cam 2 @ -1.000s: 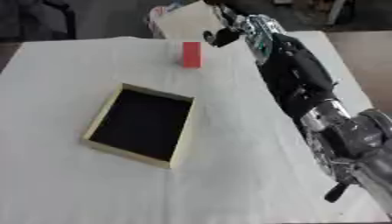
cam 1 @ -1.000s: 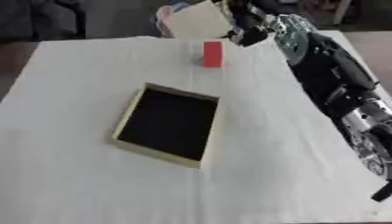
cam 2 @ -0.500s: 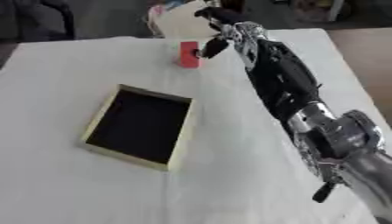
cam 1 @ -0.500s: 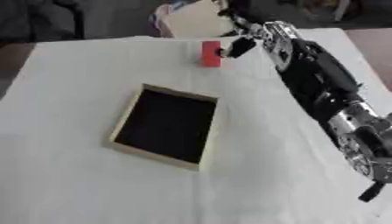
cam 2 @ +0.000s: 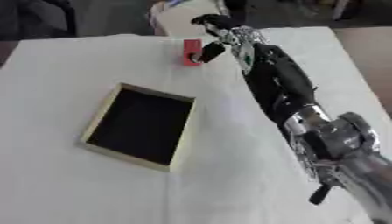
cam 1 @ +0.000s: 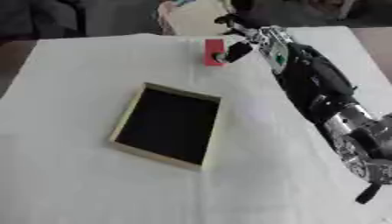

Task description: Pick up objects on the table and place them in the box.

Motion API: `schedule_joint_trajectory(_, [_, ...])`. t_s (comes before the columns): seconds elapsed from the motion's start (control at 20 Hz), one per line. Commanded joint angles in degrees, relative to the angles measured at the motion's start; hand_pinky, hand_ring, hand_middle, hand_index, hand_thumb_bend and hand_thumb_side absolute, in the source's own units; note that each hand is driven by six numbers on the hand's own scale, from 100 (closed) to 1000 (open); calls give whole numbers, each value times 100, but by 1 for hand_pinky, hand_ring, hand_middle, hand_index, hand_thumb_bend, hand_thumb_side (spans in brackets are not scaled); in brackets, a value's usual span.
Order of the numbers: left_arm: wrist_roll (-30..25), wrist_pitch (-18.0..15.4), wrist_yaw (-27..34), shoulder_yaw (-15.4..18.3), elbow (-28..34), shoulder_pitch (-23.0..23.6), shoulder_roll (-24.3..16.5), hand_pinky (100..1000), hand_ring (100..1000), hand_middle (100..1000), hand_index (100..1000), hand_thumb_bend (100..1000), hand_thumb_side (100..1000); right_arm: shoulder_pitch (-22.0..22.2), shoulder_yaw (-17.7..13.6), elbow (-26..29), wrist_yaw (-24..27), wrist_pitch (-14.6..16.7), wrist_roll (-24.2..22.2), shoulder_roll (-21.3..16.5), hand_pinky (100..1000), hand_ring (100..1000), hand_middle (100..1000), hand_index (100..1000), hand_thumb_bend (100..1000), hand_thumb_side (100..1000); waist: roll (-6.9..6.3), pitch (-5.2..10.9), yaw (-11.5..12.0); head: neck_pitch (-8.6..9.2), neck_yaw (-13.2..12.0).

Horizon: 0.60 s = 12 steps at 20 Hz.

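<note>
A small red block (cam 1: 213,51) stands upright on the white tablecloth near the table's far edge. My right hand (cam 1: 246,36) reaches in from the right. Its thumb (cam 1: 234,52) presses the block's right side and its fingers (cam 1: 229,20) stand open beyond the block. The block still rests on the cloth. The box (cam 1: 153,154), a shallow tan tray with a black inside, lies askew in the middle of the table, nearer to me and left of the block. It holds nothing. My left hand shows in no view.
A white cloth (cam 1: 69,87) covers most of the table. A pale tan object (cam 1: 191,17) stands just beyond the far edge behind the block. My right arm (cam 1: 321,92) stretches along the table's right side.
My right hand has moved left and down from above and beside the red block until its thumb touched the block's side. The block and box have stayed in place.
</note>
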<state>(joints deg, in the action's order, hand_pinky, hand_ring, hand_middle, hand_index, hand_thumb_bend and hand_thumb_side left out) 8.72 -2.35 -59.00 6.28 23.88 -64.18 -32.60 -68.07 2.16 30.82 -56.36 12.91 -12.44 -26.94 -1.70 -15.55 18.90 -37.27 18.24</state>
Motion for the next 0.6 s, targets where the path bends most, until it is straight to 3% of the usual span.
schedule_joint_trajectory(0.05, [-6,-18,27,17,133,-171,-97,817,770,770,848,447,508,-109,-46,31,70,-40,30,-89,788,909,912,1000,363,347,-26,77,45,78,47])
schedule_joint_trajectory(0.45, [-11,-24,43,16,124,-165,-90,817,771,771,849,448,506,-53,-62,-42,124,-107,127,-150,776,890,861,1000,336,337,-52,-18,92,121,82])
schedule_joint_trajectory(0.6, [-10,-30,52,15,124,-158,-87,817,771,771,849,448,506,-37,-64,-53,131,-106,157,-148,769,874,811,996,277,311,-63,-34,87,108,71])
